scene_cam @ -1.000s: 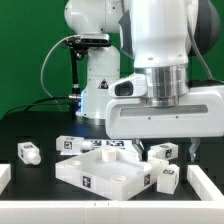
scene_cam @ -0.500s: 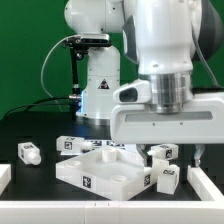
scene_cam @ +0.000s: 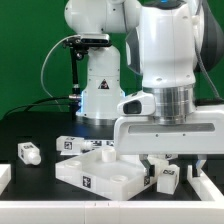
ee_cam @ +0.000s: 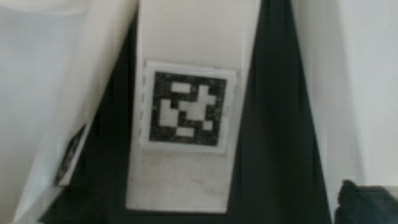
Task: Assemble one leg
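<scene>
My gripper [scene_cam: 168, 163] hangs low over the legs at the exterior view's right, beside the large white square tray piece [scene_cam: 98, 170]. One tagged white leg [scene_cam: 166, 178] lies just under the hand. In the wrist view that leg [ee_cam: 187, 110] fills the middle, lengthwise, with black table on both sides. One dark fingertip [ee_cam: 366, 205] shows well off to its side, so the jaws stand apart and hold nothing. Two more legs lie at the exterior view's left: one [scene_cam: 28, 152] far left and one [scene_cam: 68, 145] behind the tray piece.
White pieces lie at the exterior view's left edge [scene_cam: 3, 178] and right edge [scene_cam: 206, 186]. The robot base [scene_cam: 98, 90] stands behind. In the wrist view the tray piece's edge [ee_cam: 54, 90] runs close along the leg.
The hand has come down toward the legs at the exterior view's right and now hides most of the back one. The parts on the table have not moved.
</scene>
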`<state>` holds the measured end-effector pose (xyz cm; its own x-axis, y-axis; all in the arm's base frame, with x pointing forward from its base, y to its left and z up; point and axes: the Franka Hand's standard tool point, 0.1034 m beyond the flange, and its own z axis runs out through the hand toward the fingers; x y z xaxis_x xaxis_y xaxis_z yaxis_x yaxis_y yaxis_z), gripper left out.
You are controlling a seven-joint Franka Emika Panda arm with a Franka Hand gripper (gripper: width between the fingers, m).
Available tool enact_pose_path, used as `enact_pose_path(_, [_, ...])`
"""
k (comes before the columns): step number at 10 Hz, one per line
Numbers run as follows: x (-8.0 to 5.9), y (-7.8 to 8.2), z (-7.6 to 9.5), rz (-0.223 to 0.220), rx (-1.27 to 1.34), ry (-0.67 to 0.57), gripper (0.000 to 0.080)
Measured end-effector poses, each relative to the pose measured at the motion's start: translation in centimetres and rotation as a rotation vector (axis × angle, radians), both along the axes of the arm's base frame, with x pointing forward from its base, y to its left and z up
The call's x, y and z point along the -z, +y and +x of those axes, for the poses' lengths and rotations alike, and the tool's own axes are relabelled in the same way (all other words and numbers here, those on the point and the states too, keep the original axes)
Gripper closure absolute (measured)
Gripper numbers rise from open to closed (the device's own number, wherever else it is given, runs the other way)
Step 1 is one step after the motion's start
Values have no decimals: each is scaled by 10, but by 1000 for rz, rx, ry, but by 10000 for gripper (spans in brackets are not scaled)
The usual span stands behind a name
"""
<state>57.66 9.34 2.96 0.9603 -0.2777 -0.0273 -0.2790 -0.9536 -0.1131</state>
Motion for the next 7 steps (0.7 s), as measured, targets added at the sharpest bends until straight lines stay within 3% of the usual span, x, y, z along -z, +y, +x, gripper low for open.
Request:
enact_pose_path(5, [6, 3, 4, 0, 0, -42, 150])
enact_pose_path(6, [6, 3, 4, 0, -1, -42, 273])
enact_pose_path(7, [6, 3, 4, 0, -3, -42, 273])
